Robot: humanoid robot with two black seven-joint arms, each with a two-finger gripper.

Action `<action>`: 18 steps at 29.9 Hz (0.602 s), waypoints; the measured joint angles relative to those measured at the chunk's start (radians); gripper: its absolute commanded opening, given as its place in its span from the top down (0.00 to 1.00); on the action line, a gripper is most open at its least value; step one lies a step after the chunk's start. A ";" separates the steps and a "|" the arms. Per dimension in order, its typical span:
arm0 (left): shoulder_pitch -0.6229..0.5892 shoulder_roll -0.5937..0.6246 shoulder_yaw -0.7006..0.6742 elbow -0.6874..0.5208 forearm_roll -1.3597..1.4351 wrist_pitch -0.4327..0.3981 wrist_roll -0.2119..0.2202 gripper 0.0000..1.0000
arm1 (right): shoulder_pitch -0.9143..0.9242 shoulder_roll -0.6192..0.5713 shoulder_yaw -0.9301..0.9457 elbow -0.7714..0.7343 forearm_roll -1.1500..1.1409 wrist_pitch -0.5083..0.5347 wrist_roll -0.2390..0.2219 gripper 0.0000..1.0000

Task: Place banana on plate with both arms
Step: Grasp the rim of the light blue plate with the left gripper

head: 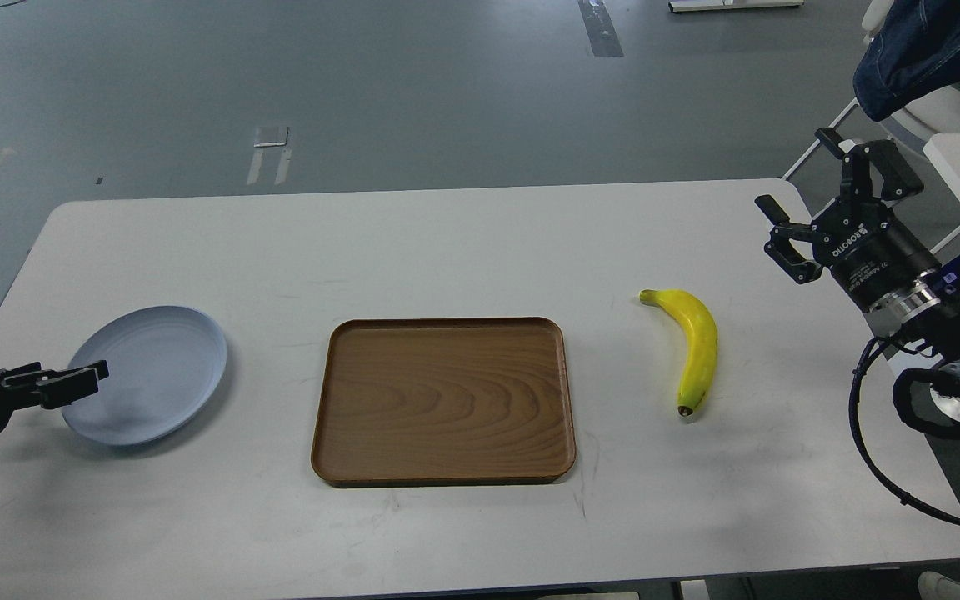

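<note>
Matt wood-grain tray (pixel 443 400), smooth glossy banana (pixel 694 346), matt white table (pixel 447 242)

Only legible text: "ROBOTIQ", white letters on black body of the right gripper (pixel 823 197), reading sideways along the housing. Smaller print just beside it on same body, too small to read. No other labels or nos. legible.
</note>
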 measured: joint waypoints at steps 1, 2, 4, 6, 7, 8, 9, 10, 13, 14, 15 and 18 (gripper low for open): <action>0.000 -0.003 0.003 0.003 -0.005 0.000 0.000 0.04 | -0.001 0.000 0.000 0.000 0.000 0.000 0.000 0.00; 0.000 -0.006 0.004 0.008 -0.011 -0.001 0.000 0.04 | -0.001 0.000 0.001 0.000 0.000 0.000 0.000 0.00; 0.000 -0.010 0.006 0.021 -0.026 -0.002 0.000 0.05 | -0.002 0.000 0.004 0.001 0.000 0.000 0.000 0.00; 0.001 -0.013 0.007 0.030 -0.034 -0.002 0.000 0.07 | -0.003 0.000 0.005 0.001 0.000 0.000 0.000 0.00; 0.001 -0.014 0.007 0.034 -0.036 -0.003 0.000 0.08 | -0.003 0.000 0.005 0.001 0.000 0.000 0.000 0.00; 0.003 -0.015 0.008 0.036 -0.038 -0.003 0.000 0.09 | -0.003 0.000 0.006 0.001 0.000 0.000 0.000 0.00; 0.005 -0.015 0.008 0.037 -0.039 -0.003 0.000 0.12 | -0.003 0.000 0.007 0.001 0.000 0.000 0.000 0.00; 0.007 -0.015 0.008 0.038 -0.039 -0.003 0.000 0.14 | -0.003 0.000 0.008 0.001 0.000 0.000 0.000 0.00; 0.010 -0.016 0.008 0.039 -0.040 -0.003 0.000 0.24 | -0.004 0.000 0.011 0.000 0.000 0.000 0.000 0.00; 0.014 -0.018 0.008 0.039 -0.040 -0.003 0.000 0.28 | -0.004 0.000 0.011 0.000 0.000 0.000 0.000 0.00; 0.017 -0.019 0.008 0.039 -0.040 -0.003 0.000 0.29 | -0.004 0.000 0.011 0.000 0.000 0.000 0.000 0.00; 0.021 -0.021 0.008 0.039 -0.040 -0.003 0.000 0.33 | -0.004 0.000 0.012 0.000 0.000 0.000 0.000 0.00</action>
